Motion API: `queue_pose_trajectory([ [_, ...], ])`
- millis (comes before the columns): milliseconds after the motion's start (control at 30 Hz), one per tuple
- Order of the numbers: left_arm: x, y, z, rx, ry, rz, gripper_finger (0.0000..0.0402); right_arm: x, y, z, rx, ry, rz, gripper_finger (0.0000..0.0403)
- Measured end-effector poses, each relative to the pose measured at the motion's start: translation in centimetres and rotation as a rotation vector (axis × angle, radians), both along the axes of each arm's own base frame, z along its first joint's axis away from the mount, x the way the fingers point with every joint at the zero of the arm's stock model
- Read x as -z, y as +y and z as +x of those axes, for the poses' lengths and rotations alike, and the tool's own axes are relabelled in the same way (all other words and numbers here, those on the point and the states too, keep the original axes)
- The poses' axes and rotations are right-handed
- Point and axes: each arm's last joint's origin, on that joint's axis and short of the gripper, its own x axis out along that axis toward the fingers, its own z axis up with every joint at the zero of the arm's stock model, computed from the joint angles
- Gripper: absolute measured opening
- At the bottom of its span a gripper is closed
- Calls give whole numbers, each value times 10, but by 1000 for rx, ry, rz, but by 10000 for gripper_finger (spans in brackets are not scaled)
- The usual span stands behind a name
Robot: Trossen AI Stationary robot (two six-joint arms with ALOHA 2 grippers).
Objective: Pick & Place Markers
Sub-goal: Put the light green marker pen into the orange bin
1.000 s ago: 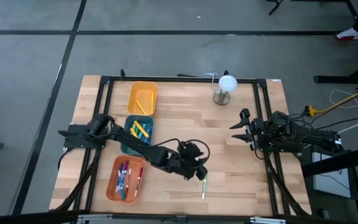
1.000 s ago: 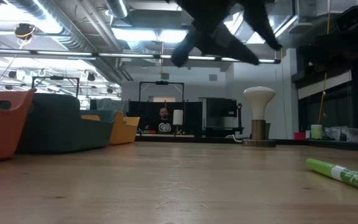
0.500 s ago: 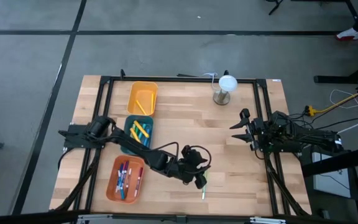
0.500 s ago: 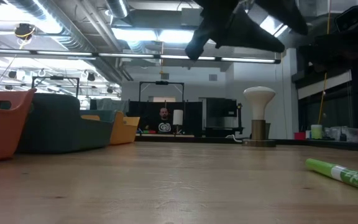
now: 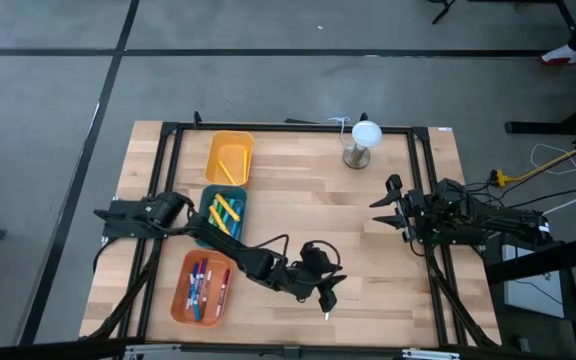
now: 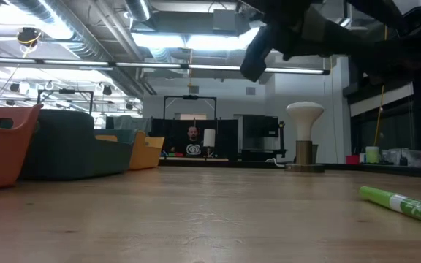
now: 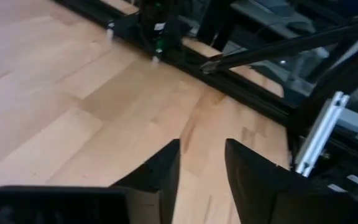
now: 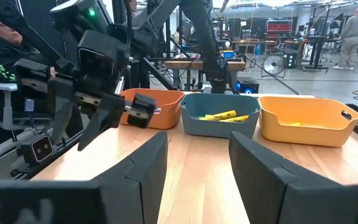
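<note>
The left gripper (image 5: pixel 330 288) hangs over the green marker (image 5: pixel 328 302) near the table's (image 5: pixel 388 250) front edge, fingers slightly parted and empty. The right gripper (image 5: pixel 386 205), partly open and empty, waits by the right edge.

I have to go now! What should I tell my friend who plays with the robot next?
Left claw: open, empty, hovering over the green marker lying loose near the table's front edge.
Right claw: open, empty, waiting at the right side.
Done: markers already sit in the orange tray, the teal tray and the yellow tray.
Left: grab the green marker and put it in a tray.
</note>
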Motion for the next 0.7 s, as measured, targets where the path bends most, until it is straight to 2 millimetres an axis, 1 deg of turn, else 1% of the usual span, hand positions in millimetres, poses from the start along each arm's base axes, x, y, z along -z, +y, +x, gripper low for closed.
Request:
queue_pose_trajectory([
  [233,-8,-1,11,28,112,-7,92,0,0,0,0,0,0,170],
  [367,-4,-1,17,62,210,-33,80,0,0,0,0,0,0,170],
  [467,-1,-2,26,106,225,-55,72,0,0,0,0,0,0,170],
  [567,10,-3,34,168,257,-61,63,0,0,0,0,0,0,170],
  [700,23,-1,39,202,310,-58,48,0,0,0,0,0,0,170],
])
